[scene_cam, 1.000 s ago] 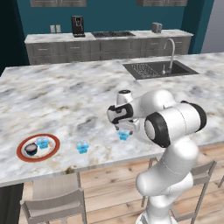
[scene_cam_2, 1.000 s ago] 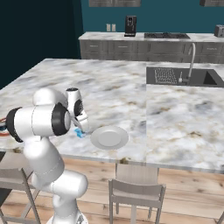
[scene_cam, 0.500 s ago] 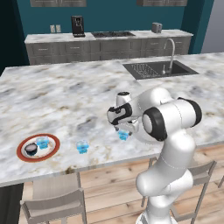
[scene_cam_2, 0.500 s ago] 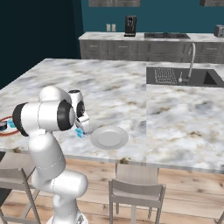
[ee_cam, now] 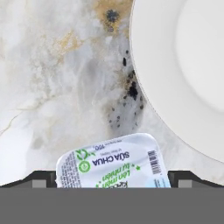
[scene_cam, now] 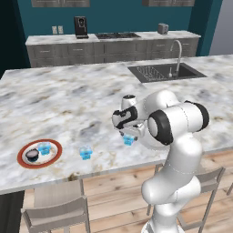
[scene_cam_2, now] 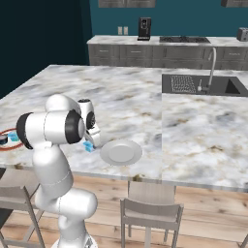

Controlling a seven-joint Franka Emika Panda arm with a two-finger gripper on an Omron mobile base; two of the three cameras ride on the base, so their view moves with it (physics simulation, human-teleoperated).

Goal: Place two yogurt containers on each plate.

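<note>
You get even, bright rendered light; soft shadows lie on the grey-veined marble tabletop (scene_cam: 68, 104); no glare, slight pixelation.

1. Countertop (scene_cam: 68, 100): showing grey-white marble veining with gold patches.
2. Rimmed plate (scene_cam: 40, 153): displaying an orange-red band.
3. Plain plate (scene_cam_2: 121, 152): appearing white-grey.
4. Yogurt cup (ee_cam: 113, 164) beside the plain plate: wearing green print on a pale lid.
</note>
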